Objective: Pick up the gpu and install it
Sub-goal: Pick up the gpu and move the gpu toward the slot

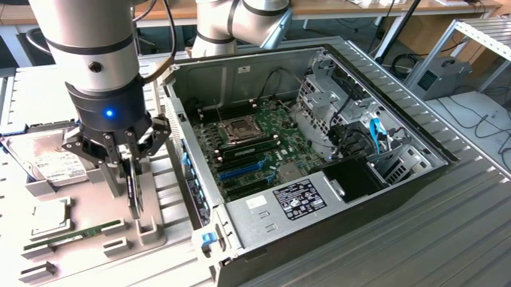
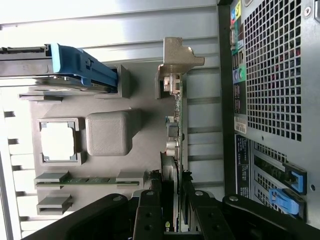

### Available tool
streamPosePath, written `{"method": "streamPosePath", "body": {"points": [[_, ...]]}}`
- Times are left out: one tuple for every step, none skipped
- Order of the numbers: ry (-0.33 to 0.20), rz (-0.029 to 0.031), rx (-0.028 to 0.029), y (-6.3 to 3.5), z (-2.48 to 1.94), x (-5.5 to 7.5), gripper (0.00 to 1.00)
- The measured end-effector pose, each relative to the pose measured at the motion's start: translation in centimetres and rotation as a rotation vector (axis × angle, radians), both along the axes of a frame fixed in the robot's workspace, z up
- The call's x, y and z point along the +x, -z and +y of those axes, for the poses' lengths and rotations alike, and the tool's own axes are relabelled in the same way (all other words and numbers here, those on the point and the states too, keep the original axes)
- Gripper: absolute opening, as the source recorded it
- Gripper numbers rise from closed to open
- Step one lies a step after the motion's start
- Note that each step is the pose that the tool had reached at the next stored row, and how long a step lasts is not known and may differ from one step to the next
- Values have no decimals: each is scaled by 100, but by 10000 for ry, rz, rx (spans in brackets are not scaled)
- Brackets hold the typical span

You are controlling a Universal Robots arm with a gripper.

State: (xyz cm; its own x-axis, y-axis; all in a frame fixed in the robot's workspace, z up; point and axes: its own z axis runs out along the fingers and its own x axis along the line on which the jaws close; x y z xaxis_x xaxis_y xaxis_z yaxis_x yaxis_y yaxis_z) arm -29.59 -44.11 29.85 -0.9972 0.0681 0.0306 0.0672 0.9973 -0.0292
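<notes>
Tool (image 1: 130,179) (image 2: 172,200): pointing straight down over the grey parts fixture (image 1: 152,234) (image 2: 142,100) on the slatted metal bench (image 1: 447,239) (image 2: 125,30).

Tool state: jaws partly closed, one finger on each flat face of the gpu (image 1: 134,198) (image 2: 176,135). In the wrist view both fingers sit against the card with no visible gap. Reads as a grip on the card's upper edge.

gpu: directly under the tool, standing on its long edge. Its lower edge is down at the fixture's slotted holder. Cannot tell whether it is seated there or just clear of it. The card's silvery mounting bracket (image 2: 177,52) is at the end away from the fingers, next to a fixture post.

Other parts in the fixture, all on the tool's side away from the case:
- hard drive (image 1: 52,158) (image 2: 75,62) with white label and blue carrier, near the tool
- CPU (image 1: 48,218) (image 2: 57,141) in a square pocket
- green RAM stick (image 1: 72,234) (image 2: 90,180) lying in its cradle

Computer case (image 1: 264,254) (image 2: 272,70): just beside the tool on the exterior view's right, side panel off, lying open upward. Motherboard (image 1: 255,143) exposed inside, with a blue expansion slot (image 1: 239,169). No card in that slot.
</notes>
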Motion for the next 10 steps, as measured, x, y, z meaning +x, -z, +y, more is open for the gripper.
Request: {"method": "streamPosePath", "body": {"points": [[0,0,0,-3,0,0,26],[0,-1,1,-5,0,0,26],[0,-1,1,-8,0,0,26],[0,-1,1,-11,0,0,26],[0,0,0,-15,0,0,26],[0,-1,1,-18,0,0,26],[0,-1,2,-21,0,0,26],[0,0,0,-26,0,0,26],[0,0,1,-30,0,0,26],[0,-1,2,-36,0,0,26]]}}
